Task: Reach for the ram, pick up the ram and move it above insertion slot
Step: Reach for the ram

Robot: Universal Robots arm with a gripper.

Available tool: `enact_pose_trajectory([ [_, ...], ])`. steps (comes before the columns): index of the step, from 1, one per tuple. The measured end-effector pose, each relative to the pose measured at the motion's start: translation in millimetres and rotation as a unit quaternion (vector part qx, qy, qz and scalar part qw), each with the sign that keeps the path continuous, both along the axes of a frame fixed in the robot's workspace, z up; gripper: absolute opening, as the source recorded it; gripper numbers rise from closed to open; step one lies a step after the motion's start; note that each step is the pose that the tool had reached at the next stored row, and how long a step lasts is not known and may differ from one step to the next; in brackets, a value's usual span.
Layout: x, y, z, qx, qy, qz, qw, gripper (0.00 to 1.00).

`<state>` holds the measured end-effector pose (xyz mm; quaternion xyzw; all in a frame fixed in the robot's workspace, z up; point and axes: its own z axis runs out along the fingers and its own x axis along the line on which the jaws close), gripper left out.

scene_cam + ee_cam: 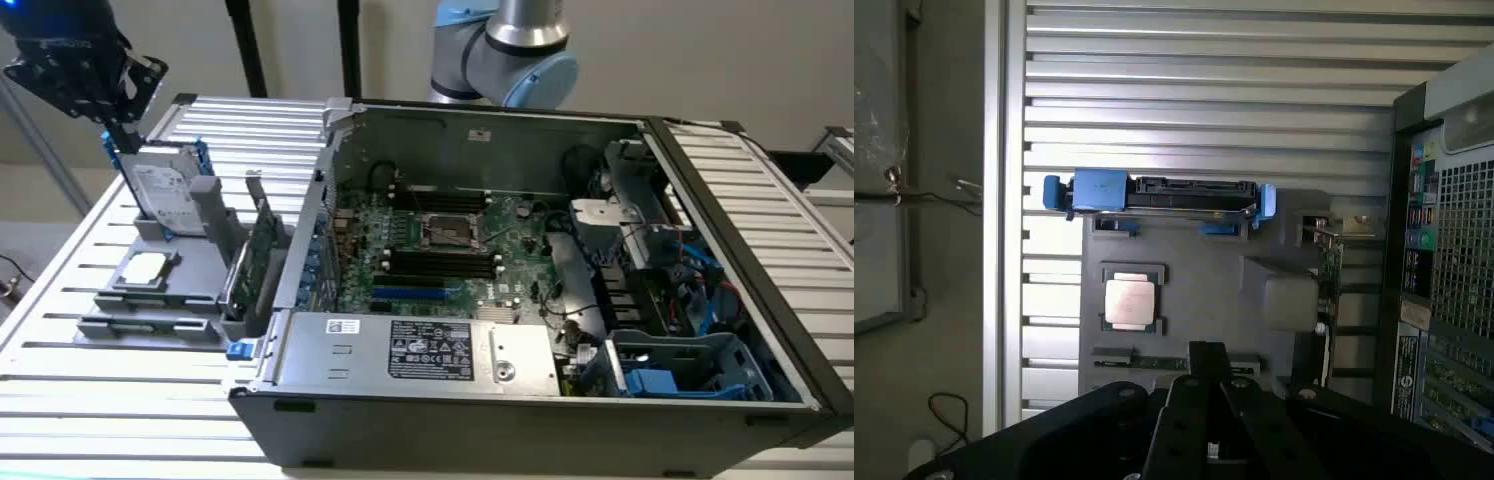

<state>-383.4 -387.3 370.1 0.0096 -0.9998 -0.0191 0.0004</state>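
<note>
The ram [1154, 362] is a thin green strip lying in the front groove of a grey holder [1194, 280]. My gripper [1209, 350] hangs high over that holder, fingers drawn together with nothing between them. In the exterior view the gripper [123, 138] sits at the far left above the hard drive [167, 190]. Black memory slots [441, 263] lie beside the processor socket [451, 231] on the motherboard inside the open computer case [534, 420].
The holder [160, 290] also carries the silver hard drive in blue rails [1159, 195], a processor chip [1132, 300] and an upright green expansion card [254, 265]. The case wall [314, 230] rises between holder and motherboard. A slatted metal table [107, 400] lies underneath.
</note>
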Motion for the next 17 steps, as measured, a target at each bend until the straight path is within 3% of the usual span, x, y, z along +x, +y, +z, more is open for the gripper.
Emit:
enact_pose_trajectory([
  [13, 0.0, -0.4, 0.1, 0.0000, 0.0001, 0.000, 1.0000, 0.11],
  [15, -0.1, -4.6, 0.0, 0.0000, 0.0001, 0.000, 1.0000, 0.11],
  [17, 0.0, -11.5, 0.0, 0.0000, 0.0001, 0.000, 1.0000, 0.11],
])
